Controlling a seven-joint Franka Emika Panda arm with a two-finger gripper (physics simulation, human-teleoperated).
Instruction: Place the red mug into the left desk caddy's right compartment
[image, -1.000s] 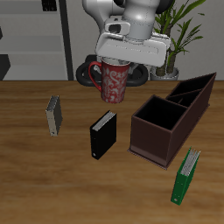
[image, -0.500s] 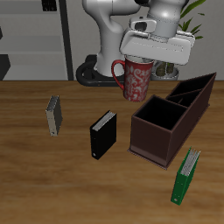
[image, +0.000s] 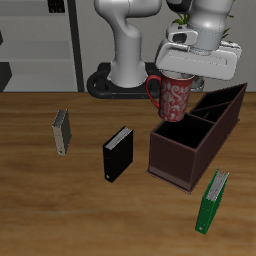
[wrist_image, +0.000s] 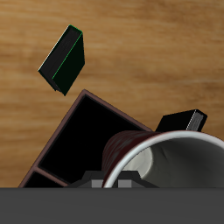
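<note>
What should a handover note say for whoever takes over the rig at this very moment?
Gripper: shut on the red mug, held upright in the air.
Mug: over the near end of the left desk caddy, above the right compartment, not yet inside.
Done: mug picked up and carried to the caddy.
Left: centre it over the right compartment, lower it in, release, retreat.

1. Exterior cam sits out front and above, facing back toward the robot's base, taking in the whole table (image: 40, 200).
2. Wrist cam looks straight down, close over the left desk caddy (wrist_image: 79, 144).
3. Both catch the caddy (image: 185, 150), green book (image: 211, 202) (wrist_image: 63, 59) and black book (image: 118, 153) (wrist_image: 182, 121).
</note>
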